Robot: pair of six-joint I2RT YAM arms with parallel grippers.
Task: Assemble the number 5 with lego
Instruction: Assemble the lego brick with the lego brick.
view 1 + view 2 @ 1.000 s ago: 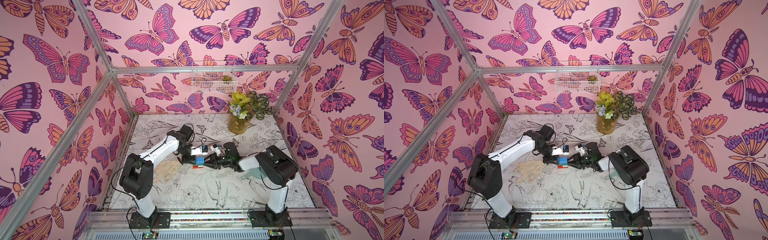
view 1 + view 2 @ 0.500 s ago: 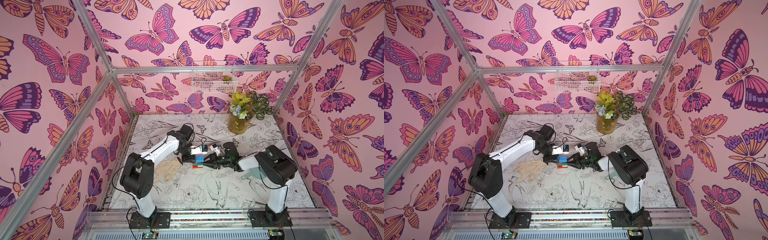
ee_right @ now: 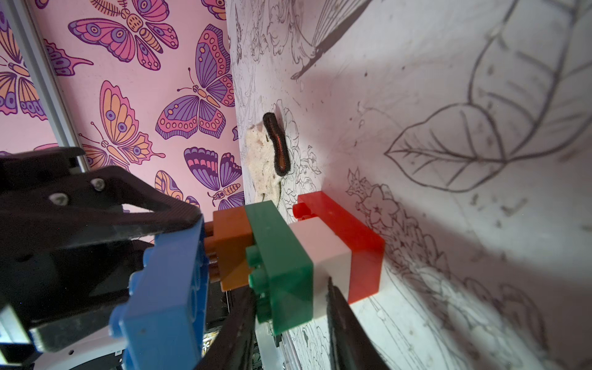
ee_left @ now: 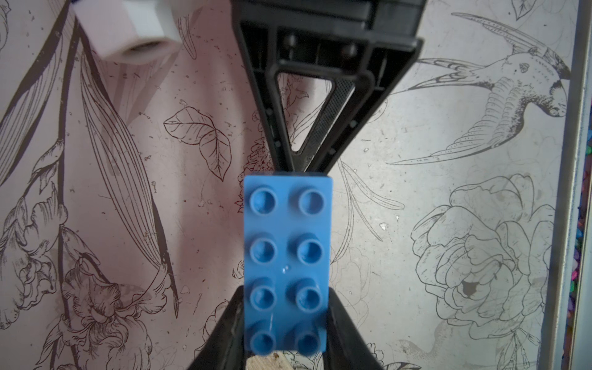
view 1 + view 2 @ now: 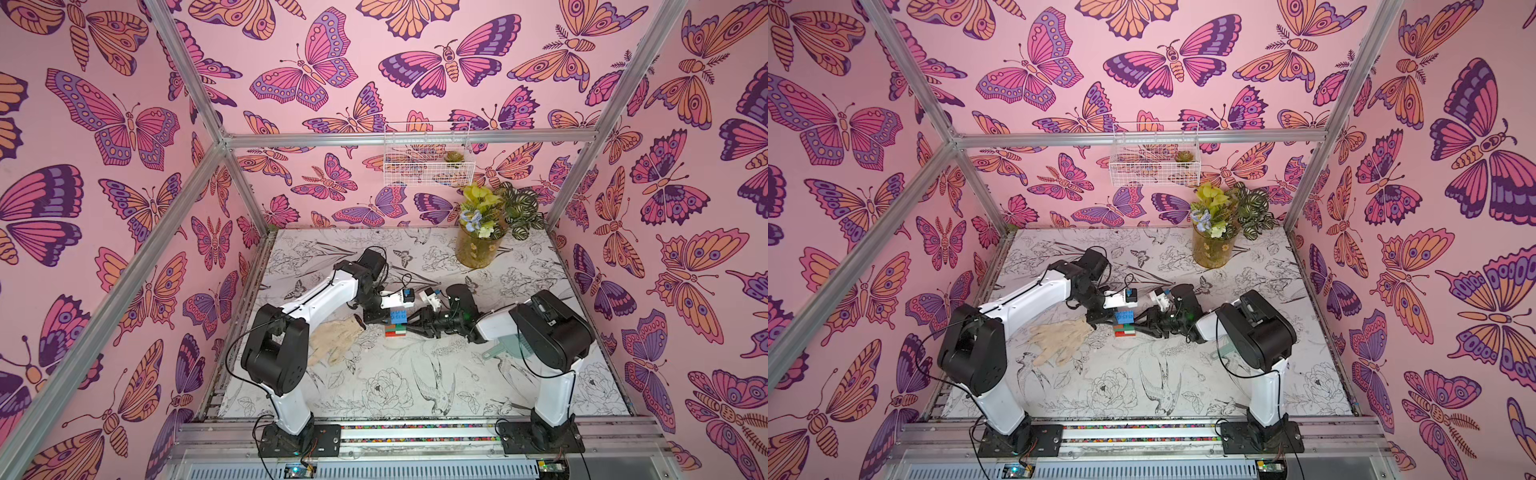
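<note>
Right wrist view, centre frame: the number 5 [image 3: 298, 256] stands four rows high on the flower-printed table [image 3: 480, 272], with the red brick [image 3: 358, 250] at the base, then the white brick [image 3: 320, 253], green brick [image 3: 282, 266] and brown-orange brick [image 3: 229, 246], all joined. The fifth piece, the blue brick [image 3: 163, 288], is pinched by its long sides in the left gripper [image 4: 285, 326]. It sits tilted over the brown-orange one, whose studs show in the gap, so it looks not yet pressed home. The right gripper [image 3: 290, 317], turned on its side and set narrow, brackets the green and white rows and appears to clamp the number 5 steady.

What seems left is to seat the blue brick level and let go. In both top views the two arms meet nose to nose at mid-table, so room is tight along that line. The beige glove [image 5: 334, 337] lies near at left of frame. The teal dustpan [image 5: 505, 348] sits lower right, partly under the right arm. Neither touches the bricks. Table edges and the vase of plants [image 5: 478, 249] at upper right are well apart, and the foreground table lies open.
</note>
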